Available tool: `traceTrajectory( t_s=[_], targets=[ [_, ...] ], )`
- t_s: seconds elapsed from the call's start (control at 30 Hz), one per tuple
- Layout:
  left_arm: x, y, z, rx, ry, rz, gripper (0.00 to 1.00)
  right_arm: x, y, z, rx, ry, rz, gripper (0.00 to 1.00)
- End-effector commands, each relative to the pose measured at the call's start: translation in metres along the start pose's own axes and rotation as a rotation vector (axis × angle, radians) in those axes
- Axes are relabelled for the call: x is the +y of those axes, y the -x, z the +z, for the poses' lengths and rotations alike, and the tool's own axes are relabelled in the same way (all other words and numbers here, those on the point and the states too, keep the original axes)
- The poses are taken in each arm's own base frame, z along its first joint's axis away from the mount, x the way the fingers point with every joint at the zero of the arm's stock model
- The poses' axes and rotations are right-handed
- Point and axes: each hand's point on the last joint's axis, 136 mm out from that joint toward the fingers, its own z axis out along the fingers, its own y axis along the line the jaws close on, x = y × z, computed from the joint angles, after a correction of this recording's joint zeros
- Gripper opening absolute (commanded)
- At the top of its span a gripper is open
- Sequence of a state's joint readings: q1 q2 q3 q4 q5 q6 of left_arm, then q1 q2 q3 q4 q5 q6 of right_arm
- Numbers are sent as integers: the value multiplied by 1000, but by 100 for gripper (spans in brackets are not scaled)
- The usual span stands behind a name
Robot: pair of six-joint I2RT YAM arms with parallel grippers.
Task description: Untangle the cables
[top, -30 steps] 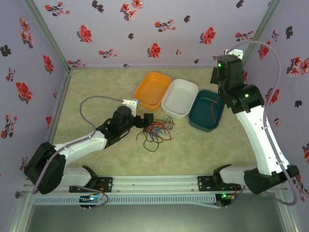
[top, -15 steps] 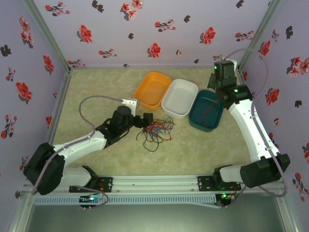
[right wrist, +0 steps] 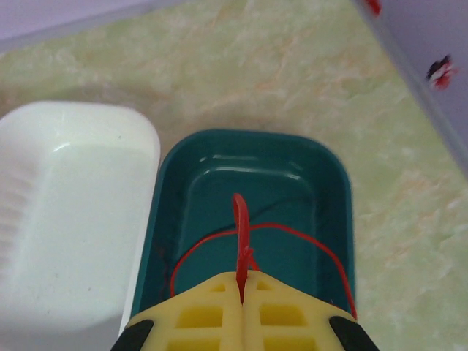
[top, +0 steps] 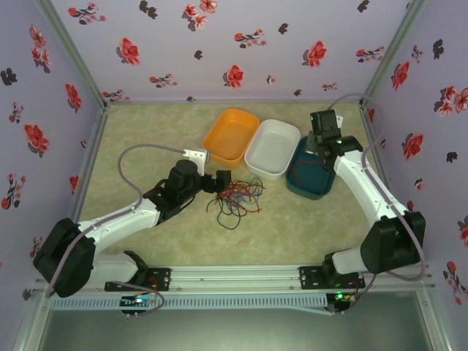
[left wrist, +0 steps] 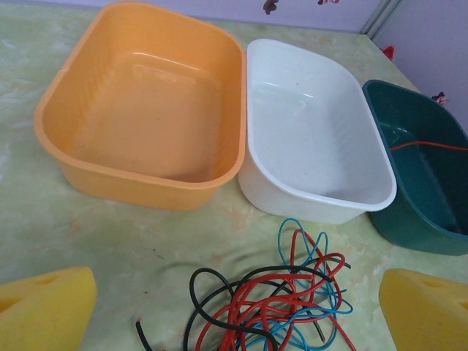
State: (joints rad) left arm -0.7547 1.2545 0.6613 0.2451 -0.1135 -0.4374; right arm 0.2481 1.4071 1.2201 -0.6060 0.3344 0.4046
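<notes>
Two grippers: we see the left gripper (left wrist: 235, 311) spread wide, its yellow pads (left wrist: 45, 311) in the two bottom corners of its wrist view. The right gripper (right wrist: 242, 292) is pressed together, pinching a red cable (right wrist: 240, 219).
Whereabouts: the tangle (left wrist: 272, 311) of red, black and blue strands lies on the table (top: 146, 131), just in front of the white tray (left wrist: 314, 139). The pinched red cable loops down into the teal tray (right wrist: 252, 139).
Deciding relation: the tangle lies straight ahead of the left gripper, between its open pads and a little toward the right-hand one. The lower edge of the wrist view cuts off its near part.
Long axis: we find no single line. As far as we can tell, the heap spreads wider across the finger gap than along the reach. A black end (left wrist: 140, 330) trails toward the left-hand pad.
Nearer arm: the left. From above, its gripper sits just beside the tangle, while the right gripper is well apart, over the teal tray.
Right side, our judgement: the red cable already hangs into its tray, so letting go looks like all that remains there.
Left side, our judgement: a short advance and drop onto one strand. The blue loop (left wrist: 294, 224) at the far edge stands clearest.
Risk: closing on the middle would likely catch several strands at once.
</notes>
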Motion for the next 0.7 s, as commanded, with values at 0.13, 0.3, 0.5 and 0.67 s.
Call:
traceTrajectory(
  t_s=[0.13, 0.3, 0.5, 0.67],
  targets=[
    [2, 3, -1, -8, 21, 20, 100, 26, -6, 24, 44, 106, 76, 0],
    [2, 4, -2, 5, 27, 21, 100, 17, -17, 38, 75, 38, 71, 0],
    [3, 2, 0, 7, 27, 24, 100, 3, -31, 49, 97, -47, 56, 0],
    [2, 2, 1, 18, 28, 32, 100, -5, -41, 58, 93, -86, 58, 0]
  ],
)
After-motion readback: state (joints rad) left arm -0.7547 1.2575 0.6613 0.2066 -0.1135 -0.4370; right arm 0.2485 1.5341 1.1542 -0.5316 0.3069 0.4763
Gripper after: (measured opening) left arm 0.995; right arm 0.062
